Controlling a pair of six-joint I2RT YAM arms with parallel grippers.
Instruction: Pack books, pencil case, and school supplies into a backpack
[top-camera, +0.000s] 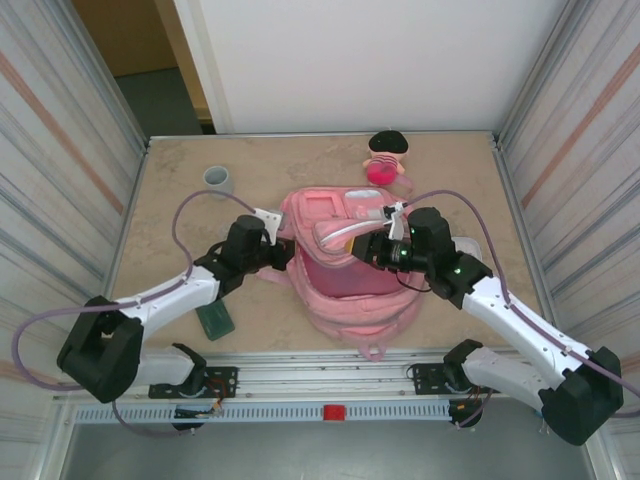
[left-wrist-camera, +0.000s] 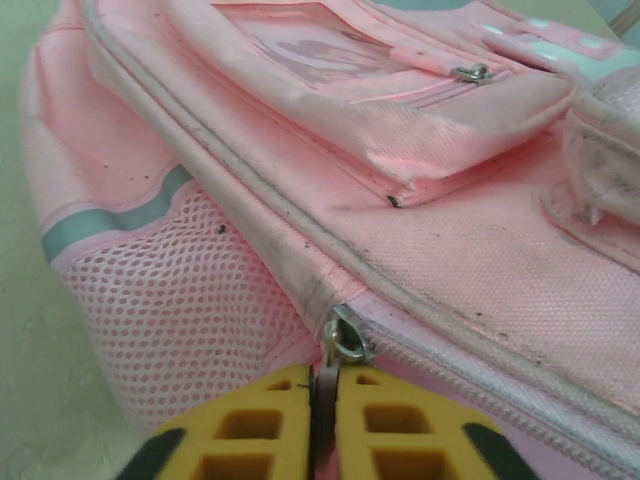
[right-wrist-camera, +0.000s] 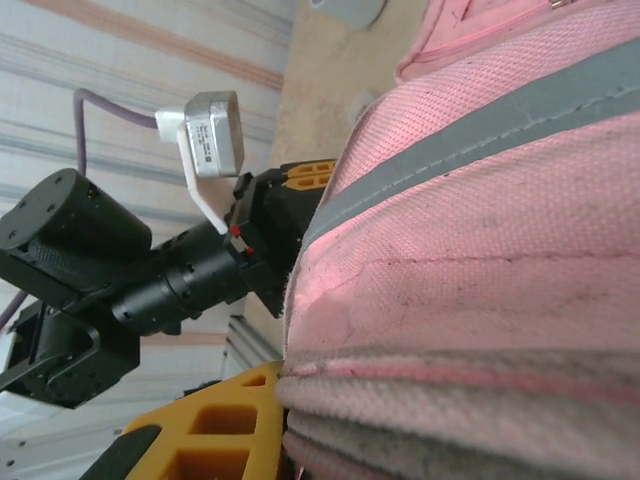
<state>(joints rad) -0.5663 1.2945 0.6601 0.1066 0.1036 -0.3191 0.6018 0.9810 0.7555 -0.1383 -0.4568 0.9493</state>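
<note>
1. One backpack (top-camera: 350, 300), big and pink, lies in the middle of the surface (top-camera: 470, 180) between the two arms. Its upper flap is raised, showing a darker pink inside.
2. One book (top-camera: 215, 320), thin and dark, lies flat on the surface just left of the backpack, beside the left arm and outside the bag.
3. One plush doll (top-camera: 386, 157), pink and black, sits beyond the backpack near the far edge.
4. One small grey cup (top-camera: 219, 180) stands upright at the far left, well apart from the rest.
5. There are two claws. The left claw (left-wrist-camera: 325, 375) is at the bag's left side with its yellow pads almost together. They pinch the thin tab of the zipper pull (left-wrist-camera: 347, 335), just above one mesh side pocket (left-wrist-camera: 150, 320).
6. The right claw (top-camera: 365, 250) reaches in from the right and is closed on a fold of the backpack's edge. One yellow finger (right-wrist-camera: 215, 420) shows; fabric hides the other.
7. The surface is pale beige stone with faint veins, and a metal rail (top-camera: 330, 385) runs along its near edge.
8. Ribbed, striped panels (top-camera: 60, 120) wall in both sides, and a plain white board (top-camera: 380, 60) closes the back. There is a dim opening at the far left corner.
</note>
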